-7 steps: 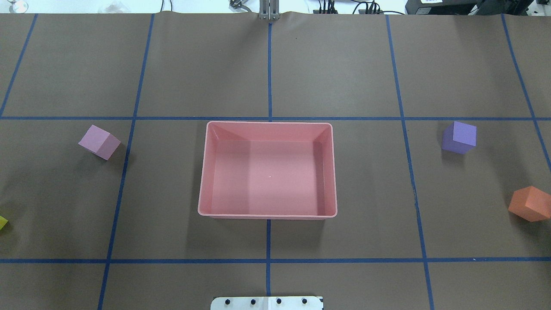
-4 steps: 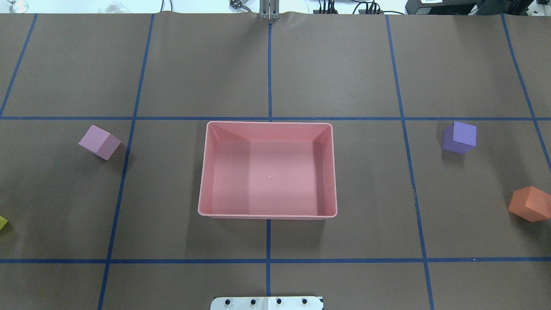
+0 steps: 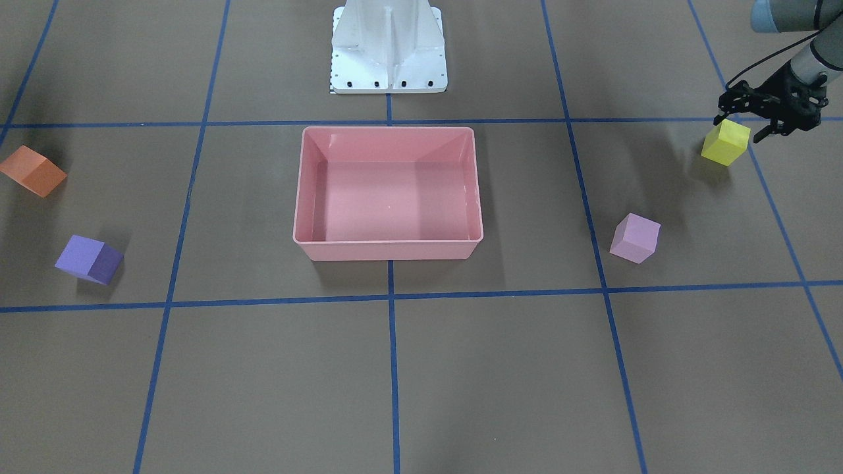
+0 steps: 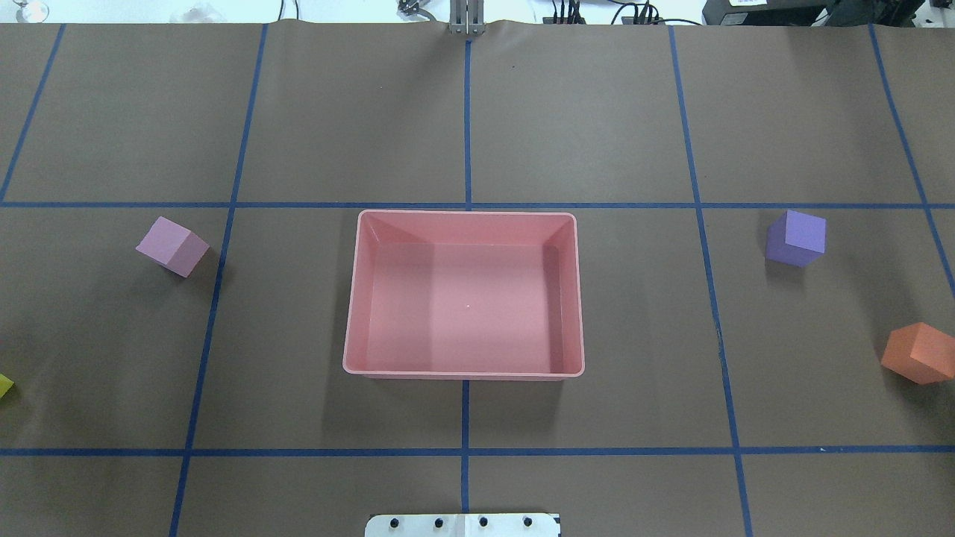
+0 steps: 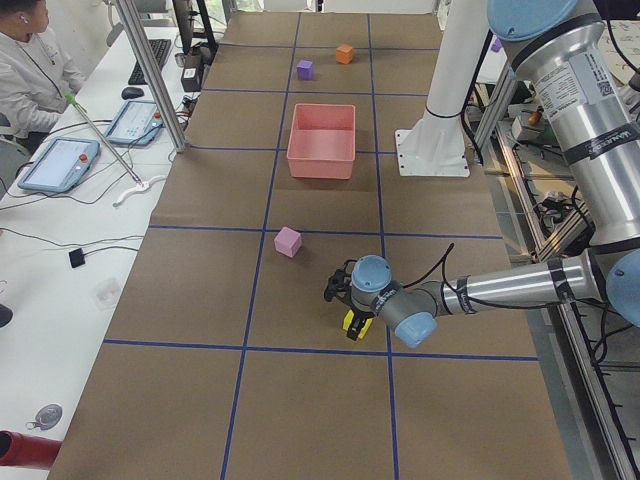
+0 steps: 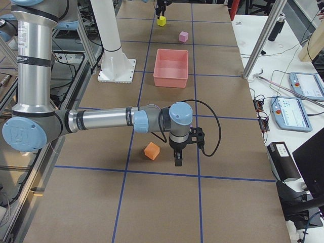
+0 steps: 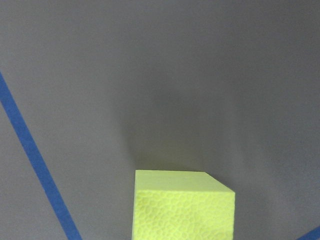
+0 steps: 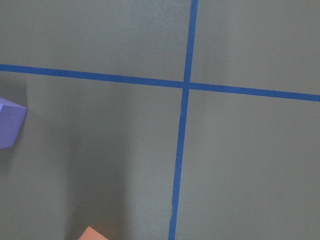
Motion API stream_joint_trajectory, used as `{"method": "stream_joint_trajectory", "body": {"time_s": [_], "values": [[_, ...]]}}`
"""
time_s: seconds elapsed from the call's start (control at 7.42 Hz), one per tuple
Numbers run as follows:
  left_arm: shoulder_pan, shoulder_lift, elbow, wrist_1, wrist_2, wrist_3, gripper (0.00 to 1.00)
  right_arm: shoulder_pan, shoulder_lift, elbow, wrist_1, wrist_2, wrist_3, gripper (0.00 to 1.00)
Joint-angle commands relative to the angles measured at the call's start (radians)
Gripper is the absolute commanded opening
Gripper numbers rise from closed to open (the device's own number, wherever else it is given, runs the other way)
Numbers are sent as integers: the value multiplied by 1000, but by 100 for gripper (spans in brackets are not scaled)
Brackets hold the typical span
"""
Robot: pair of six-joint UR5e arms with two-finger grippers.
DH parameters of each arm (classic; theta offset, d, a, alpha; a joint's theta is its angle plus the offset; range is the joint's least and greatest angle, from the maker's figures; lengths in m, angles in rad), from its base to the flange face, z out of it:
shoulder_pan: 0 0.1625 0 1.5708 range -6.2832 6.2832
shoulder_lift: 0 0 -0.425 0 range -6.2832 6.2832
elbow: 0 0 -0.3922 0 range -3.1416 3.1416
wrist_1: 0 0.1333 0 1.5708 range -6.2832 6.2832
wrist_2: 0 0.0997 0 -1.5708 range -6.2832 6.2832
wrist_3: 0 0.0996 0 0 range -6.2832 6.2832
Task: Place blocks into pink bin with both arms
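Observation:
The pink bin [image 3: 388, 250] stands mid-table and holds no blocks; it also shows in the overhead view [image 4: 462, 371]. My left gripper [image 3: 739, 129] is open, its fingers either side of the top of the yellow block [image 3: 725, 142], which fills the bottom of the left wrist view [image 7: 182, 207]. The pale pink-lilac block [image 3: 635, 237] lies between it and the bin. The purple block [image 3: 89, 259] and the orange block [image 3: 33, 171] lie on the other side. My right gripper [image 6: 177, 157] hangs beside the orange block [image 6: 152, 150]; it is open.
The white pedestal base [image 3: 388, 46] stands behind the bin. Blue tape lines cross the brown table cover. An operator and tablets [image 5: 60, 165] are at a side bench along the table's long side.

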Motion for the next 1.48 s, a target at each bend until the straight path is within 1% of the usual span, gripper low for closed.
{"method": "stream_joint_trajectory", "body": {"time_s": [0.0, 0.13, 0.27, 0.4, 0.54, 0.67, 0.81, 0.94, 1.08, 1.21, 1.35], "values": [[32, -8, 8, 2, 9, -3, 82, 0, -1, -2, 0, 0, 0, 100], [45, -22, 16, 2, 11, -3, 70, 0, -1, 0, 0, 0, 0, 100], [45, -39, 22, 3, 11, -4, 49, 0, -1, 0, 0, 0, 0, 100], [45, -57, 22, 5, 9, -6, 33, 0, -1, 0, 0, 0, 0, 100], [42, -83, 13, 10, -3, -9, 25, 0, -1, 0, 0, 0, 0, 100], [40, -112, 9, 11, -44, -11, 25, 0, -1, 0, 0, 0, 0, 100], [11, -152, 1, 37, -102, -23, 25, 0, -1, 0, 0, 0, 0, 100], [-21, -213, -48, 100, -136, -122, 24, 0, -1, 0, 0, 0, 0, 100], [-21, -264, -115, 173, -143, -208, 24, 0, -1, 0, 0, 0, 0, 100], [-21, -347, -172, 262, -143, -301, 25, 0, 0, 0, 0, 0, 0, 100], [-15, -463, -201, 340, -143, -422, 26, 0, 0, 0, 0, 0, 0, 100]]}}
